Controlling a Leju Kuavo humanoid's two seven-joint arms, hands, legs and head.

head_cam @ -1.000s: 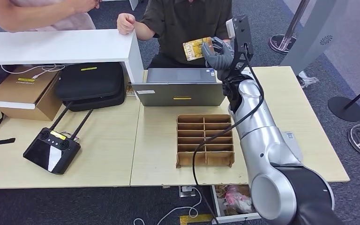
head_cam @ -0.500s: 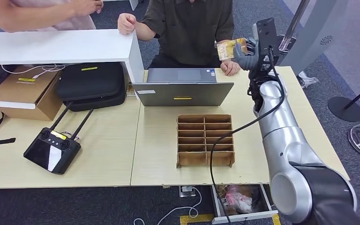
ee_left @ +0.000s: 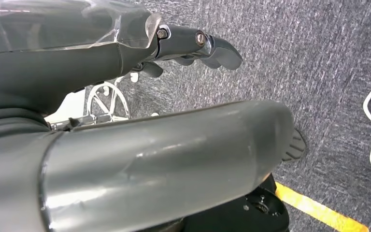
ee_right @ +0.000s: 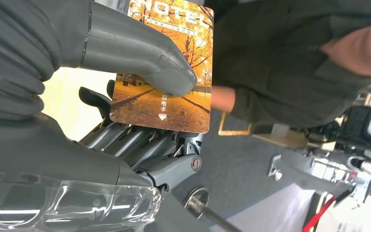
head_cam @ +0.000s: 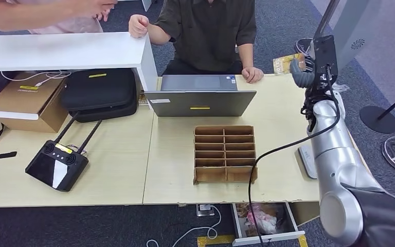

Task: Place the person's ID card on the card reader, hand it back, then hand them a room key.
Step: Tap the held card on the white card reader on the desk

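Holding one room key (ee_right: pixel 166 72) | right hand (head_cam: pixel 302 72) | one person (head_cam: pixel 205 31)

Left robot hand (ee_left: pixel 193 46) above grey carpet (ee_left: pixel 319 63)

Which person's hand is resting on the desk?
The hand of the person in the dark shirt, beside the laptop; that person's other hand sits on the white counter.

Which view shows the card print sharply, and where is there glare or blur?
Right wrist view: the orange autumn-scene hotel card under the grey thumb is sharp and legible, bright washout at the lower corner. Head view: card small, print unreadable. Left wrist view: near grey cover soft.
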